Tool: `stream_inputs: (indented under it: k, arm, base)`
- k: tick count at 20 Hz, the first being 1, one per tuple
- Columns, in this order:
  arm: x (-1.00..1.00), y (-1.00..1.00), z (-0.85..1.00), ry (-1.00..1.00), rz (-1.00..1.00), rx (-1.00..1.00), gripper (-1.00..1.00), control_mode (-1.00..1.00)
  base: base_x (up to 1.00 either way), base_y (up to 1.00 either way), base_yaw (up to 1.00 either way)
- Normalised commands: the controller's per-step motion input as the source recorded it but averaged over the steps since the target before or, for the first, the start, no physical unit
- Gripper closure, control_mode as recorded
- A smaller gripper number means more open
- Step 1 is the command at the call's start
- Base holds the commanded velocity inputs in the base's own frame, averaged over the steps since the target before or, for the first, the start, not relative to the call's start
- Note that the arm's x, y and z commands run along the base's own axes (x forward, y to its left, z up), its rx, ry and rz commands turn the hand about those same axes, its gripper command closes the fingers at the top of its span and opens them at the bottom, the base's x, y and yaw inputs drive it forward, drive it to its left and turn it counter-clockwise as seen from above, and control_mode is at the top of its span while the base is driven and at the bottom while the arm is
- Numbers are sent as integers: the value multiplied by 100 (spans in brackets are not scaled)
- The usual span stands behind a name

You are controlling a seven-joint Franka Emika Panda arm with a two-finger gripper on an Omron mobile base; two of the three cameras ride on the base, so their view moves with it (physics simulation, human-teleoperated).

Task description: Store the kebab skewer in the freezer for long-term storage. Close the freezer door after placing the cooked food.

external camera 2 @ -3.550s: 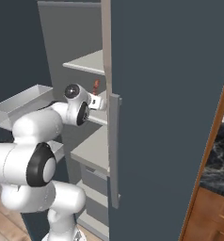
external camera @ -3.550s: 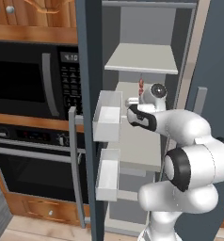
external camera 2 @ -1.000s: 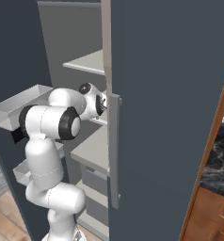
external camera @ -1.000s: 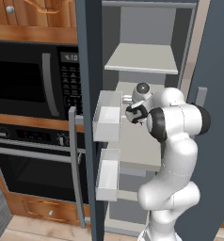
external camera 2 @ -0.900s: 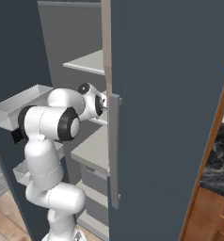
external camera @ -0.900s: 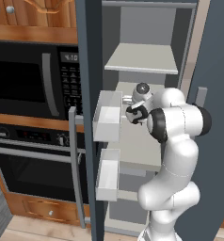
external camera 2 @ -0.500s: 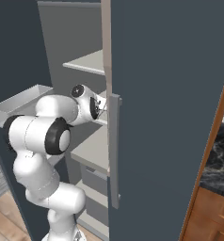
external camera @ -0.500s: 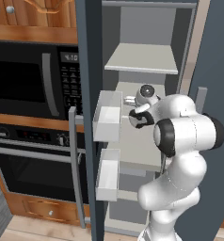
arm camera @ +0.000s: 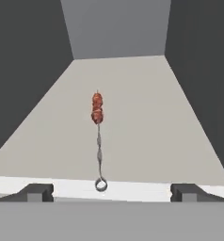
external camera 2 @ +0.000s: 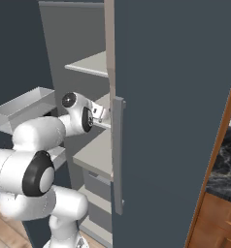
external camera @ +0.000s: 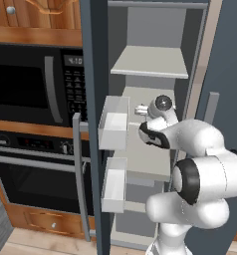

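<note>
Hand view shows the claw [arm camera: 109, 192] spread wide with nothing between its fingertips [arm camera: 37, 192], hovering at the front edge of a whitish shelf [arm camera: 147, 122] inside the freezer [external camera: 155, 64]. On that shelf, just beyond the claw, lies the kebab skewer [arm camera: 98, 136], its ring end nearest the claw and its red and brown chunks pointing toward the freezer's back wall. Left of the shelf in the left base view, the freezer door [external camera: 93, 99] stands open, white bins [external camera: 114, 124] on its inner face.
</note>
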Motion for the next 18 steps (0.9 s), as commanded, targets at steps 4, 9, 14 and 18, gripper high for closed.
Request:
stream_inputs:
  k: [4,9,14,18]
  arm:
    - [-69,14,46,0,0,0,-100,-100]
    - [-67,4,31,0,0,0,-100,-100]
    - [-79,0,35,-1,0,0,-100,-100]
    - [-76,0,47,0,0,0,-100,-100]
  base:
    - [0,0,0]
    - [0,0,0]
    - [0,0,0]
    - [0,0,0]
